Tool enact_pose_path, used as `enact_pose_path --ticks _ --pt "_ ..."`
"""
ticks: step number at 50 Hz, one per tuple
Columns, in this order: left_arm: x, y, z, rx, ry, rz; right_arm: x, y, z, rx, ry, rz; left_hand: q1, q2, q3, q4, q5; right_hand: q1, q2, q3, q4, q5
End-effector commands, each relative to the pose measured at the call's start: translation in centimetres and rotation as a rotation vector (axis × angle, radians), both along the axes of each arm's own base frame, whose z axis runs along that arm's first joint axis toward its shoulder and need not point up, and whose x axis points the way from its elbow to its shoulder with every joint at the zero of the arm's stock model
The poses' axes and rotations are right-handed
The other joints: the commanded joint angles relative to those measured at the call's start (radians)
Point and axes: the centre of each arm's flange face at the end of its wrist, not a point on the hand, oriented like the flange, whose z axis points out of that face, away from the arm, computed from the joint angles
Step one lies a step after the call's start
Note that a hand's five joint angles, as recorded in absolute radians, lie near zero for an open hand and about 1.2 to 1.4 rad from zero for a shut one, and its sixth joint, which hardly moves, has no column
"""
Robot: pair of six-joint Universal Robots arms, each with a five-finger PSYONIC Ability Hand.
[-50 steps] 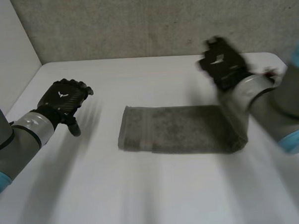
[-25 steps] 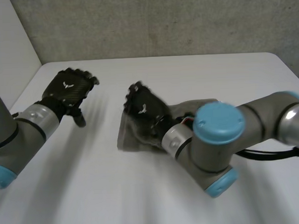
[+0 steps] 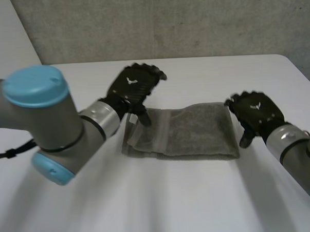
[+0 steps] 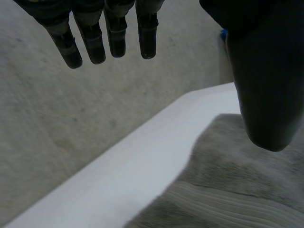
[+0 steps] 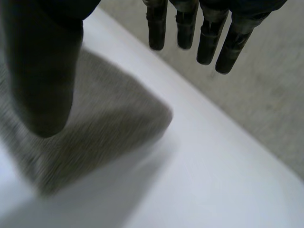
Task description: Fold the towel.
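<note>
Two open hands, nothing held. The left hand (image 3: 134, 86) hovers over the left end of the grey towel (image 3: 192, 132), which lies folded in a strip on the white table (image 3: 148, 203). The right hand (image 3: 256, 111) hangs just beside its right end, fingers loose. To fold it cleanly, I'd pinch one end's corners squarely and lay edge onto edge.

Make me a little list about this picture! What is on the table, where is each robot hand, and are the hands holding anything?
table: white
towel: grey, lying flat on the table, already folded into layers
left hand: open, at the towel's left end, holding nothing
right hand: open, beside the towel's right end, holding nothing
</note>
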Motion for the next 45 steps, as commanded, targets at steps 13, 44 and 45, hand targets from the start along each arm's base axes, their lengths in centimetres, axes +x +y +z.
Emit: enact_pose_path --ticks 13,44,45 --pt "-0.6 -0.3 -2.9 0.057 -0.029 0.075 -0.4 -0.2 -6.1 0.175 0.021 0.040 -0.028 -0.025 -0.051 -0.057 -0.013 0.457 0.457 -0.051 -0.076 0.453" --pt "10.3 -3.0 3.7 -0.033 0.039 0.358 12.8 4.6 2.4 -0.333 0.148 0.520 -0.040 -0.037 -0.051 -0.057 -0.025 1.111 1.111 -0.051 -0.076 1.107" --pt "10.7 -3.1 3.7 -0.029 0.047 0.369 14.1 5.6 1.8 -0.333 0.143 0.565 -0.043 -0.040 -0.051 -0.057 -0.028 1.111 1.111 -0.051 -0.076 1.107"
